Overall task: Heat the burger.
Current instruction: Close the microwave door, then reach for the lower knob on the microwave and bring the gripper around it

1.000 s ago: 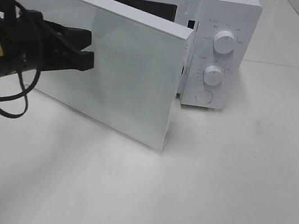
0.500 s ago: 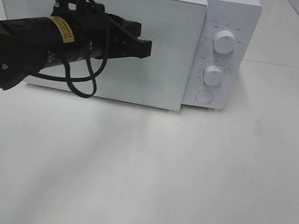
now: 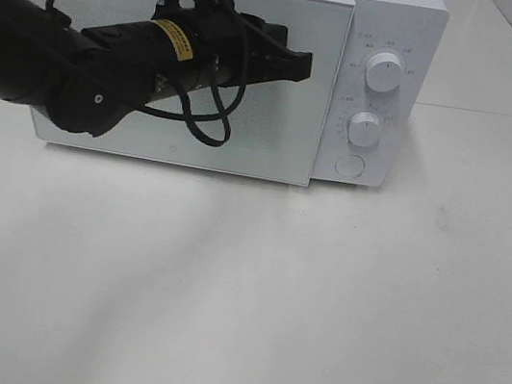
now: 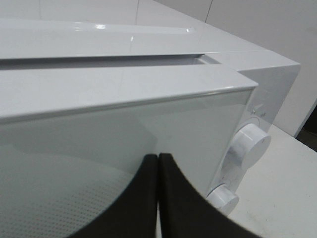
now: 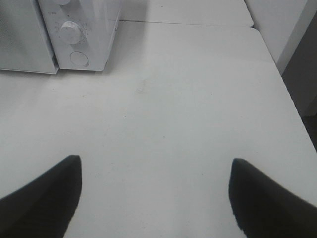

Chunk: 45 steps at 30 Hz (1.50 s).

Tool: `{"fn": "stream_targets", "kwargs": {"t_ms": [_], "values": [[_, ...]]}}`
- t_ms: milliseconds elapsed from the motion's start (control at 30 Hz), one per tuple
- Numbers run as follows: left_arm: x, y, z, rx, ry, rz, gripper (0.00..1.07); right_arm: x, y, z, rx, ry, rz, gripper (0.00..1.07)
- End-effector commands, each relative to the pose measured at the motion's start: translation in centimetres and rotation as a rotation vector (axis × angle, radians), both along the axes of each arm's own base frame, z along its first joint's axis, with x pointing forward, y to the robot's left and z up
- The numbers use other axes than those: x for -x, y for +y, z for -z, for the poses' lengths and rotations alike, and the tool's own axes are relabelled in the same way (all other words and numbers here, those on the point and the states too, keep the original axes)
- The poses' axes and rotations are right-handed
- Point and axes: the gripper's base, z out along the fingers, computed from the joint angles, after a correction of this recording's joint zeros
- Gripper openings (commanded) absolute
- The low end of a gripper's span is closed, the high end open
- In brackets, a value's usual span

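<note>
Burger out of sight in every view; cannot tell where.

Standing at the far side of the white tabletop [image 3: 315,309]: a white box-shaped microwave oven [image 3: 392,9], its glossy pale-glass door [image 3: 274,137] almost shut, still slightly ajar. Down the control panel to the right of the door: an upper round white knob [image 3: 384,71], a lower round white knob [image 3: 365,129] and, nearest the table, a round white push button [image 3: 349,166].

Reaching in from the left across the door front: the black left arm [image 3: 44,51], with a yellow label [image 3: 178,36] and a looped black cable [image 3: 203,125]. At its end, the left gripper [image 3: 303,65], high on the door near the right edge. Black fingers [image 4: 143,198] pressed together tip to tip, nothing between them. Just in front of the glass; contact impossible to judge.

Over bare tabletop, right of the oven and nearer: the right gripper [image 5: 154,161], black fingers spread wide apart, holding nothing, facing toward the lower knob and button.
</note>
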Motion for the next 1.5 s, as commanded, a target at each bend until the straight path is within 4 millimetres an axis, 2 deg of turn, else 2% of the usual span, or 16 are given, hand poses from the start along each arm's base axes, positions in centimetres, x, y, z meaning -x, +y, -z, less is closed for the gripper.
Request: {"fn": "stream_targets", "kwargs": {"t_ms": [33, 300, 500, 633, 667, 1000, 1067, 1100, 1133, 1167, 1200, 1233, 1400, 1500], "values": [[-1.3, 0.1, -0.5, 0.053, -0.011, -0.050, 0.00, 0.3, 0.0, 0.0, 0.000, -0.036, 0.005, 0.76], [-2.9, -0.6, -0.9, 0.046, -0.054, -0.078, 0.00, 0.3, 0.0, 0.0, -0.001, -0.036, 0.006, 0.76], [-2.7, -0.8, -0.6, -0.031, -0.031, -0.053, 0.00, 0.3, 0.0, 0.0, -0.001, -0.036, 0.006, 0.76], [-1.7, -1.3, -0.5, -0.119, 0.068, -0.007, 0.00, 0.3, 0.0, 0.0, -0.001, -0.036, 0.006, 0.76], [-0.8, -1.7, -0.7, -0.154, 0.115, 0.018, 0.00, 0.3, 0.0, 0.0, -0.001, -0.036, 0.006, 0.76], [3.2, -3.1, -2.1, -0.293, 0.245, 0.131, 0.01, 0.3, 0.0, 0.0, -0.001, -0.036, 0.006, 0.76], [4.4, -3.0, -2.8, -0.340, 0.300, 0.158, 0.24, 0.3, 0.0, 0.0, -0.001, -0.036, 0.006, 0.76], [4.4, -3.0, -2.8, -0.340, 0.300, 0.158, 0.24, 0.3, 0.0, 0.0, -0.001, -0.036, 0.006, 0.76], [4.8, -3.0, -3.0, -0.357, 0.322, 0.167, 0.57, 0.3, 0.0, 0.0, -0.001, -0.036, 0.006, 0.76], [5.5, -2.8, -3.2, -0.385, 0.356, 0.179, 0.76, 0.3, 0.0, 0.0, -0.001, -0.036, 0.006, 0.76], [5.5, -2.8, -3.2, -0.385, 0.356, 0.179, 0.76, 0.3, 0.0, 0.0, -0.001, -0.036, 0.006, 0.76], [5.9, -2.4, -3.5, -0.415, 0.404, 0.184, 1.02, 0.3, 0.0, 0.0, -0.001, -0.036, 0.006, 0.76], [7.0, -1.5, -4.2, -0.481, 0.489, 0.196, 0.98, 0.3, 0.0, 0.0, -0.002, -0.036, 0.006, 0.76], [8.5, -0.2, -5.1, -0.563, 0.588, 0.214, 0.98, 0.3, 0.0, 0.0, -0.002, -0.036, 0.006, 0.76]]}}
